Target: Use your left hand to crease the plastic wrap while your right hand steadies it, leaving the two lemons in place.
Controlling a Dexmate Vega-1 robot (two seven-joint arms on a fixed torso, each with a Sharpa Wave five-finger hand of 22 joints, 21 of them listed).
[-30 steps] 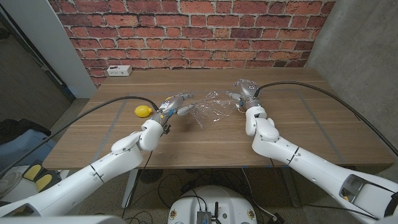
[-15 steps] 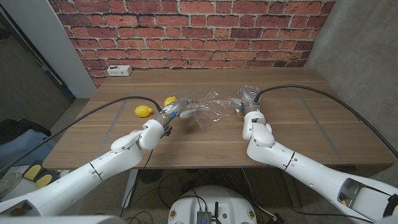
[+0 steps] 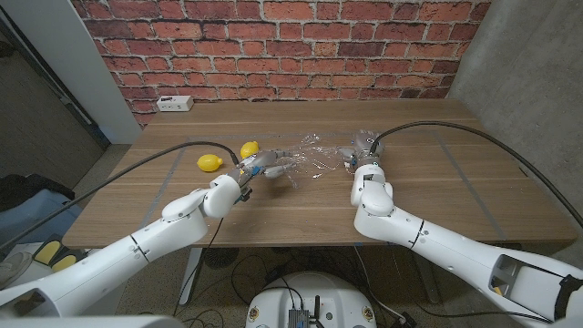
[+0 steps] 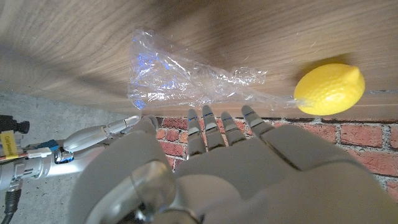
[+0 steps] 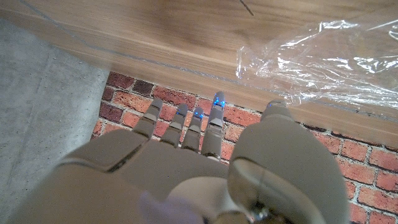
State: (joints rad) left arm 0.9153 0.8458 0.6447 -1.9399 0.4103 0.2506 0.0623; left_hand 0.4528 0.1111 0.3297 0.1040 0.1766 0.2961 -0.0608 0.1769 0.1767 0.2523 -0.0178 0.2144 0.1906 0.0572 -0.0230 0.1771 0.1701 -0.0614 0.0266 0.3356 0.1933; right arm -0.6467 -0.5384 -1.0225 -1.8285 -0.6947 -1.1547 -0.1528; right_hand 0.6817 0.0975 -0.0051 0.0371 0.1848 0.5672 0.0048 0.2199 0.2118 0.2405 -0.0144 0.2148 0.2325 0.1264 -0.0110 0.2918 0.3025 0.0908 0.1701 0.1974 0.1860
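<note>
Crumpled clear plastic wrap is lying mid-table; two yellow lemons are sitting to its left.

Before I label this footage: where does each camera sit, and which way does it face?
Head view: on the robot's head, looking down at the table, both arms, left hand, right hand.
Left wrist view: behind the left hand, facing the plastic wrap and a lemon.
Right wrist view: behind the right hand, facing the wrap's edge.
All three share the wrap.
</note>
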